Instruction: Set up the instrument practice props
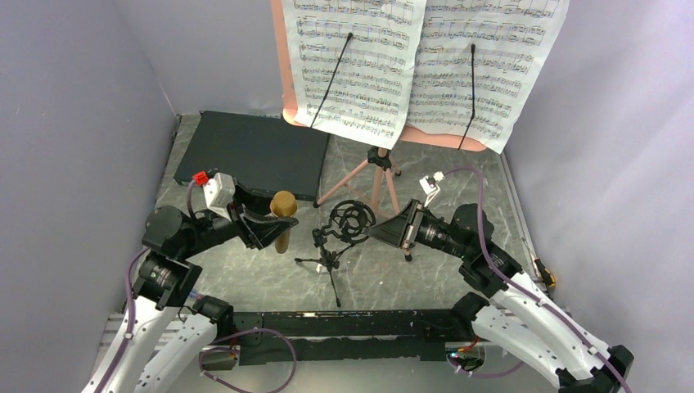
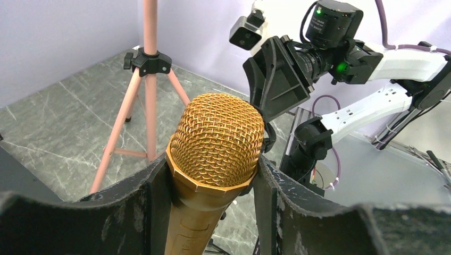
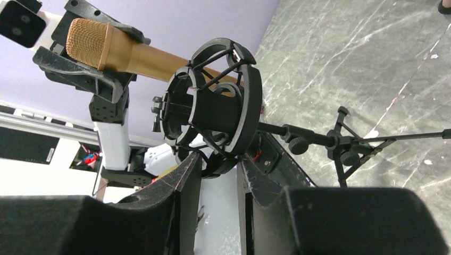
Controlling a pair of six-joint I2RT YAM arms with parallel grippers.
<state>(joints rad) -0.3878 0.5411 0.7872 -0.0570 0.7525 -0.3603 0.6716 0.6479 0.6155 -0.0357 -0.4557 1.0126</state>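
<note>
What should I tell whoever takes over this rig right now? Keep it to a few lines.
The left gripper is shut on the gold microphone, held beside the mic stand.
The right gripper looks shut on the stand's ring mount.
Done: music stand up at the back, sheet-music pages on it.
To do: seat the microphone in the ring mount, then release both.

No words, brands or numbers are readable anywhere; the only printed signs are staves of black music notes on the left white paper sheet-music page [image 1: 356, 70] and the right white paper sheet-music page [image 1: 491, 65], far on the pink-copper perforated metal music stand [image 1: 430, 138].
</note>
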